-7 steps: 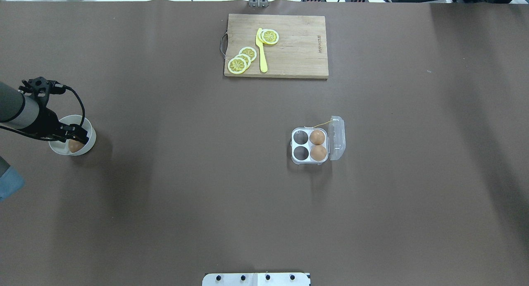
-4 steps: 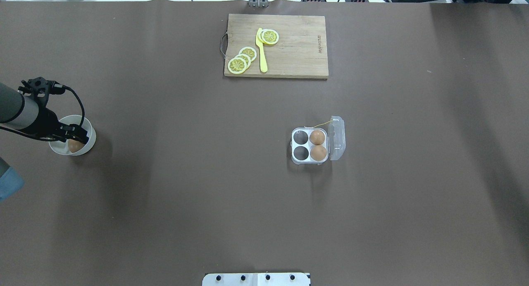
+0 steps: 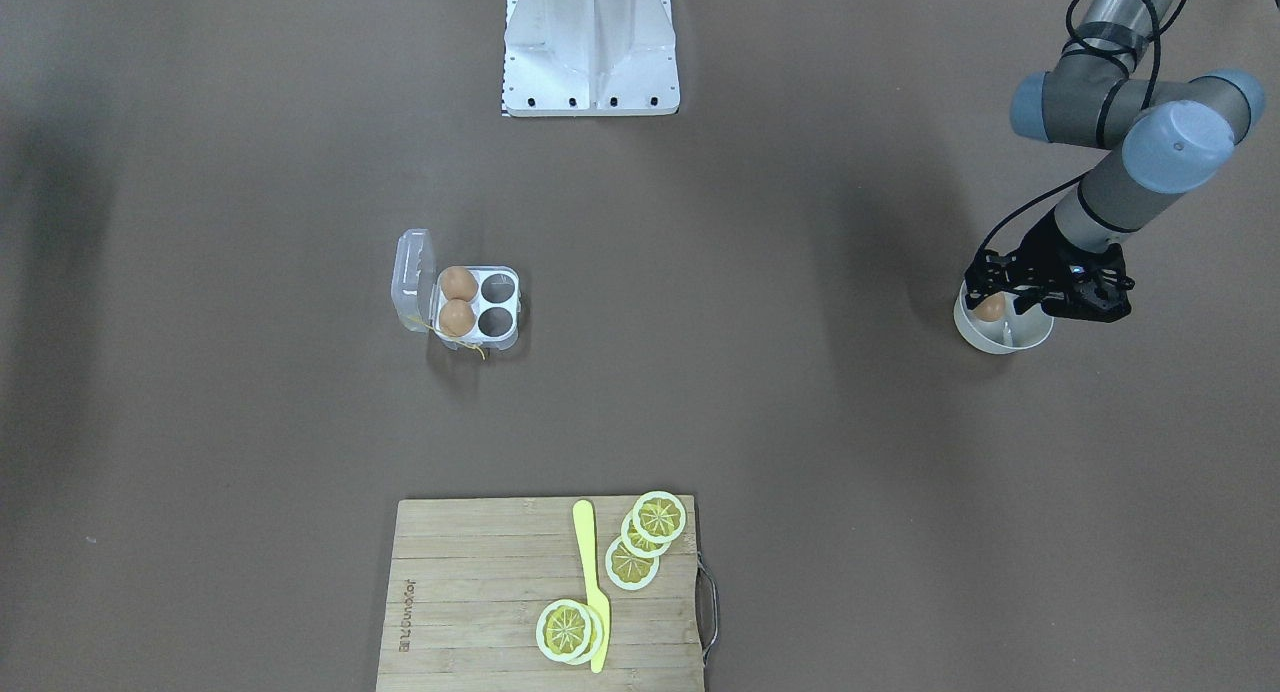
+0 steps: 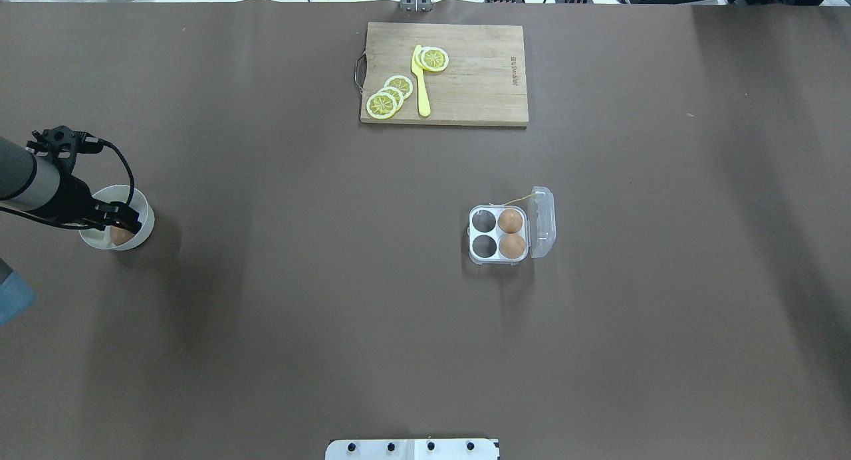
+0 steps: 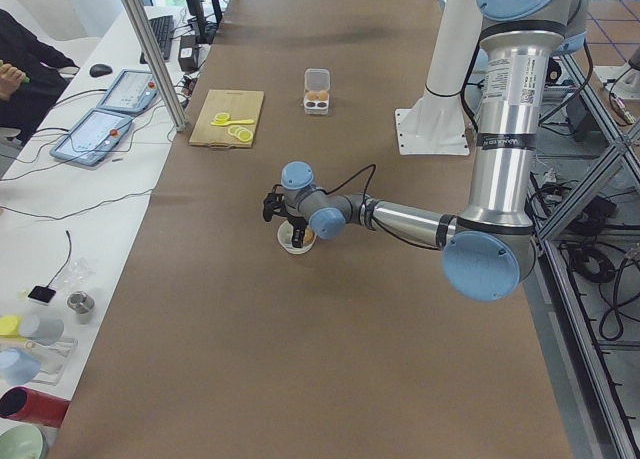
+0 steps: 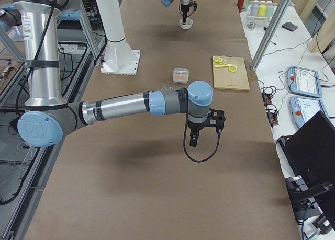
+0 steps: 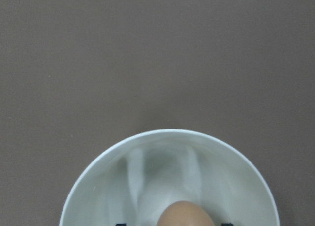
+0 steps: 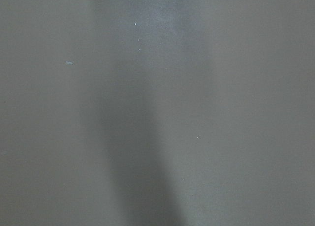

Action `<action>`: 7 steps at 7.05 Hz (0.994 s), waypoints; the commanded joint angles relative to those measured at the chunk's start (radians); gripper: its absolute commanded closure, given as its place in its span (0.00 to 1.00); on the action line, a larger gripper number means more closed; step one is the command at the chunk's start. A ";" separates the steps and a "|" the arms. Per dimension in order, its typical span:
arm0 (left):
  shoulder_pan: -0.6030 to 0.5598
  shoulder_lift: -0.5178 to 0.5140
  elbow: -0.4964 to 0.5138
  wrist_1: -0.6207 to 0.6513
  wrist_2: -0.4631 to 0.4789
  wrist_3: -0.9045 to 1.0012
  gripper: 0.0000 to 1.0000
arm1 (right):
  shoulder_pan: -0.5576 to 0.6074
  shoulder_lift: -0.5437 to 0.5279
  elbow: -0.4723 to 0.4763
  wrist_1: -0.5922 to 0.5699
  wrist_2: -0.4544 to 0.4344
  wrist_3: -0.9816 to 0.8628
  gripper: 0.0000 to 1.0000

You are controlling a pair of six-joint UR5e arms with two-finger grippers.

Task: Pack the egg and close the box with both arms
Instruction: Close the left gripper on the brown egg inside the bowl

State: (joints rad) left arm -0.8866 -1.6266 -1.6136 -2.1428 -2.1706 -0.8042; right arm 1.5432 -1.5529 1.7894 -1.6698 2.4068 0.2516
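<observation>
A light-brown egg (image 4: 120,235) lies in a white bowl (image 4: 143,213) at the table's left end. My left gripper (image 4: 127,222) reaches down into the bowl. In the left wrist view its black tips stand apart on either side of the egg (image 7: 186,214), open and not touching it. The clear carton (image 4: 484,246) sits right of the middle with its lid (image 4: 542,221) hinged open to the right. Two eggs (image 4: 510,221) fill its right cells and the two left cells are bare. My right gripper (image 6: 192,141) shows only in the exterior right view, hanging above bare table; I cannot tell its state.
A wooden cutting board (image 4: 479,74) with lemon slices (image 4: 382,104) and a yellow knife (image 4: 421,88) lies at the far middle. The white robot base plate (image 4: 412,449) sits at the near edge. Brown table paper lies between bowl and carton.
The left arm has stayed in place over the bowl; its gripper stays around the egg. The carton and its eggs have not moved.
</observation>
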 commanded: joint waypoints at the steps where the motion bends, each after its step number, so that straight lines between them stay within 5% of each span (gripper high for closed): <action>1: 0.006 0.001 -0.002 0.000 0.000 0.000 0.30 | 0.000 0.001 0.004 -0.001 0.000 0.000 0.00; 3: 0.006 0.001 0.000 -0.002 0.002 0.003 0.46 | 0.000 0.001 0.004 -0.001 0.000 0.000 0.00; 7: -0.006 0.052 -0.067 0.000 0.000 0.005 0.98 | 0.000 0.002 0.005 -0.001 0.015 0.002 0.00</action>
State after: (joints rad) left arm -0.8847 -1.6117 -1.6386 -2.1434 -2.1704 -0.8001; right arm 1.5432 -1.5519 1.7943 -1.6705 2.4181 0.2530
